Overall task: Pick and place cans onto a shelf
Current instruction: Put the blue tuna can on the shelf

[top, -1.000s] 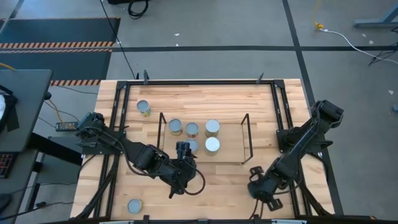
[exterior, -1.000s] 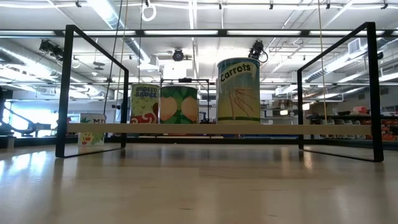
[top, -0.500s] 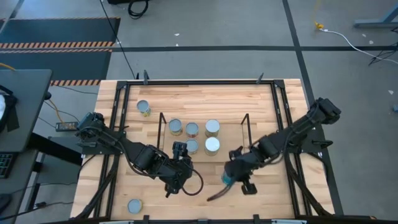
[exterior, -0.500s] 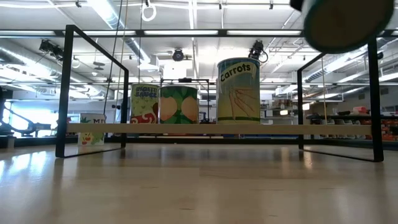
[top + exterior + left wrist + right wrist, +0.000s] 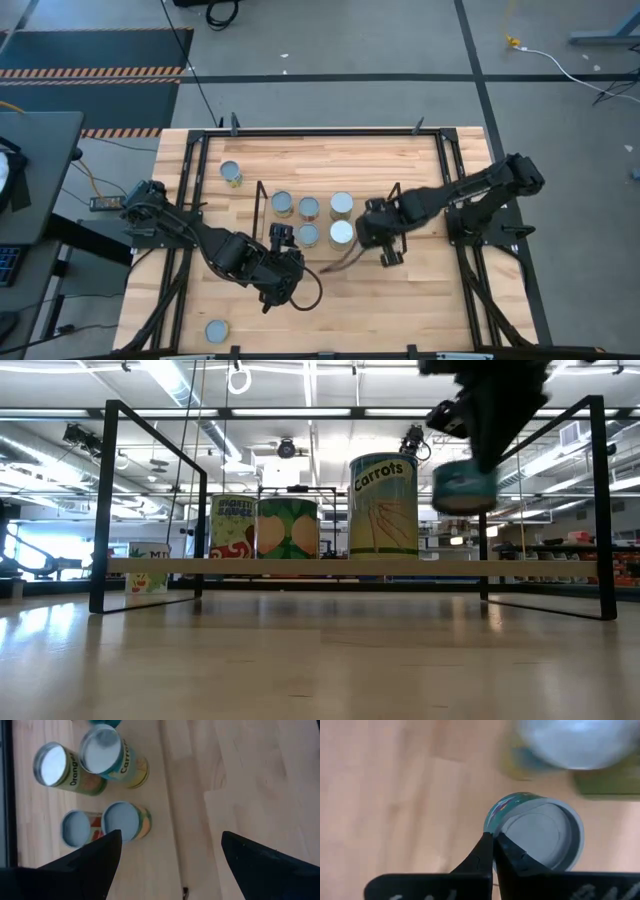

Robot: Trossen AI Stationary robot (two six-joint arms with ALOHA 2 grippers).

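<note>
Carrying a teal can [image 5: 464, 485] in our right pincer [image 5: 377, 232], clamped on it, just above the shelf [image 5: 396, 222] beside the five cans already there [image 5: 309, 208]. Left: this one, plus two loose on the surface, a far-left can [image 5: 231, 173] and a near-left can [image 5: 215, 331]. Left pincer [image 5: 277, 237] hangs spread apart near the shelf, holding nothing.
</note>
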